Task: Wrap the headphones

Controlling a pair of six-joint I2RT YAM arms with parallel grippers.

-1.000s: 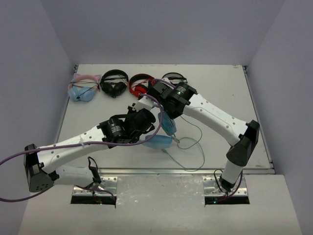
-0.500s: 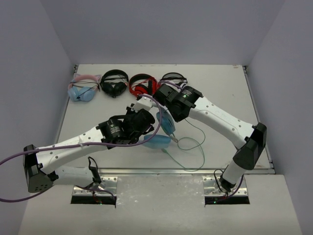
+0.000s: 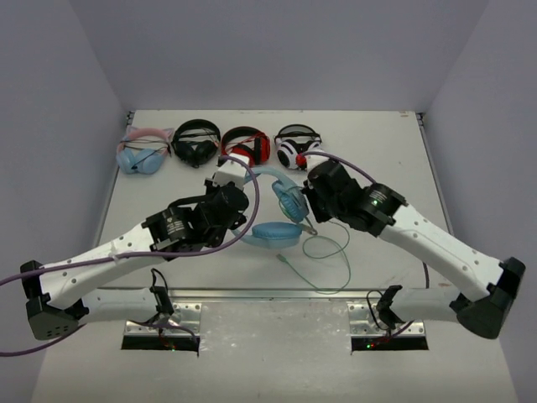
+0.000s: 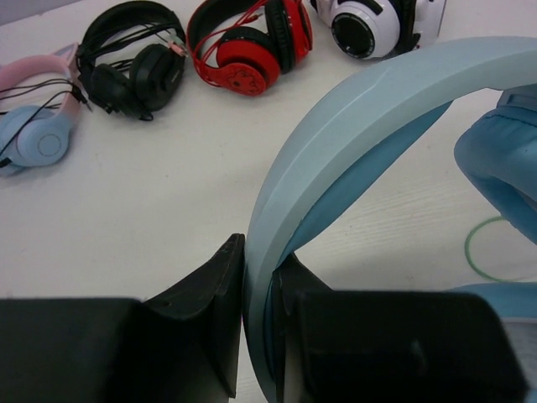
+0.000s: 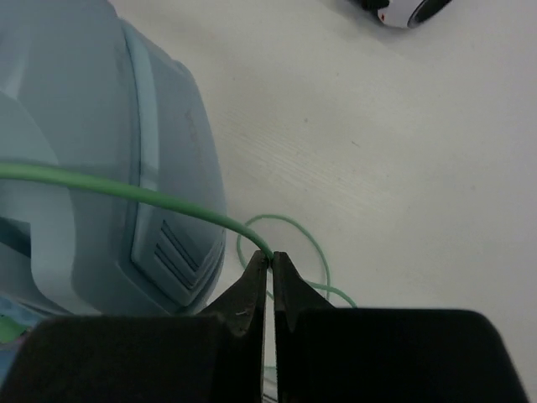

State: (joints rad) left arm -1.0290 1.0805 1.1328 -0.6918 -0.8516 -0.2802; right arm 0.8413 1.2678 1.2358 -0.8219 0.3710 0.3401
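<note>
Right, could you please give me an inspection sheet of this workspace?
Surface: white table.
Job's things: sky-blue headphones, both ear cups off table, headband raised.
Clutter: pink-eared pair, black pair, red pair, white-and-black pair along far edge.
End effectors: left end effector shut on the headband; right end effector pinching the mint-green cable.
Cables: its slack loops on the table; purple cable along left arm.
Surroundings: plain grey walls.

The headphones (image 3: 287,204) are sky-blue over-ear units at scene centre, headband (image 4: 336,126) arched upward. One ear cup (image 3: 275,232) hangs in the air on the near side; the other stands tilted. The mint-green cable (image 5: 126,194) loops to the near right
</note>
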